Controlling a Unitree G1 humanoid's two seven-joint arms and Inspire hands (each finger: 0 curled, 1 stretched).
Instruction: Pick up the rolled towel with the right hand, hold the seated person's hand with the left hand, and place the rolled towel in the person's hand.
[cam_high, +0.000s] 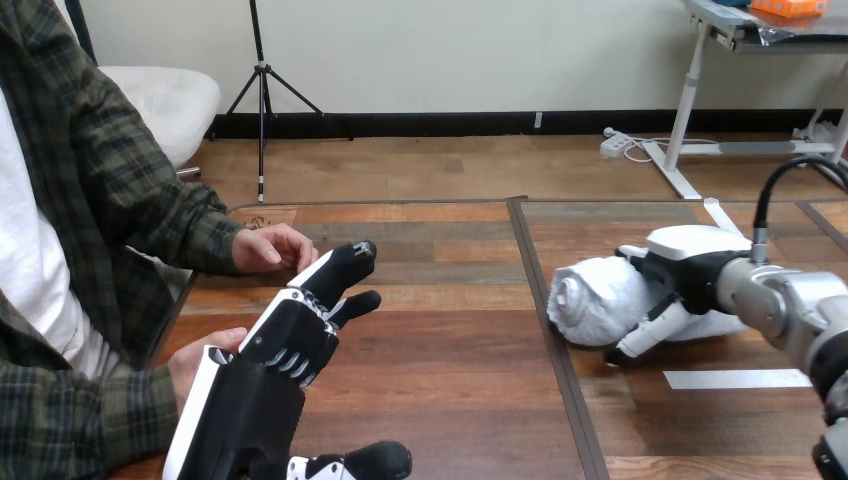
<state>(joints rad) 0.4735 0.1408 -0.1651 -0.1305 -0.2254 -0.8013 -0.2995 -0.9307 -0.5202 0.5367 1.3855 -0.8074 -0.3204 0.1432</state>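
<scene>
wooden bench (450, 340) carries the rolled towel (590, 298), right robot hand (680, 272) open over it; left robot hand (290, 335) hangs wide, holding nothing, the person's hand (270, 248) just beside it.

rolled towel (595, 300) partly hidden behind right hand (690, 262)

The wooden bench (450, 350) carries the rolled towel (590, 300) at three o'clock, a white tape strip (735, 379) at four, and the person's hand (272, 248) at nine.
</scene>
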